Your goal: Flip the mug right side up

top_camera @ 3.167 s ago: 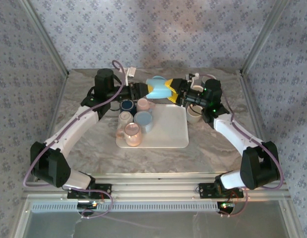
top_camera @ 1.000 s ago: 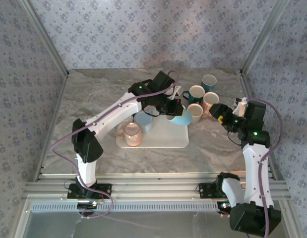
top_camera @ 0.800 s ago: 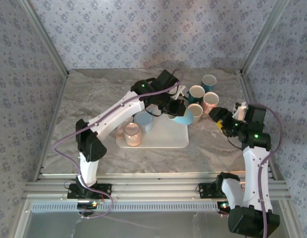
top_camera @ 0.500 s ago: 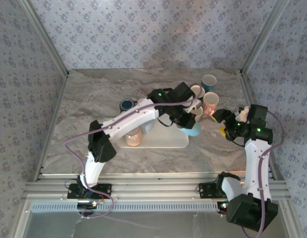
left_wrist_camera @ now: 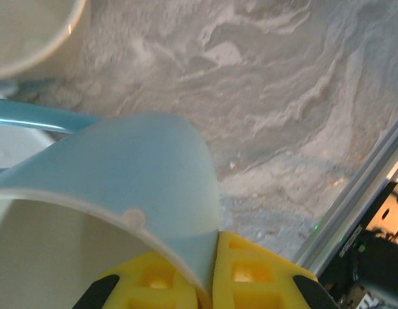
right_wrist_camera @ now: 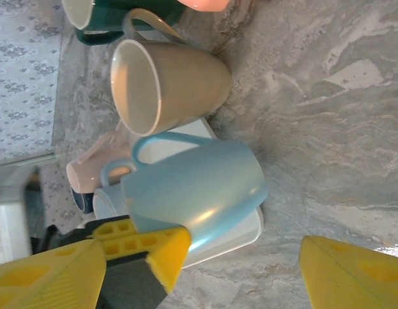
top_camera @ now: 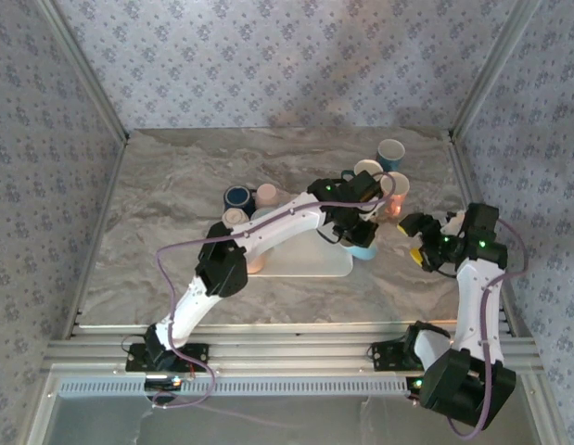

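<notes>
The left end effector [left_wrist_camera: 206, 278] is clamped on the rim of the light blue mug [left_wrist_camera: 137, 154], one yellow finger inside the mouth and one outside. The right end effector [top_camera: 414, 237] stands open and holds nothing, a little to the right of the mug. The mug hangs at the right edge of the white tray [top_camera: 305, 258], just beside the beige mug [right_wrist_camera: 170, 84], mouth uppermost and near upright. Whether its base touches the counter [top_camera: 175, 185] cannot be told. The mug is pale blue outside and white inside, with a glossy glaze, a slight taper and a loop handle. It is probably ceramic: rigid, fairly heavy, slippery and liable to chip. A rim pinch is adequate for lowering. The handle is free as an alternative hold.
</notes>
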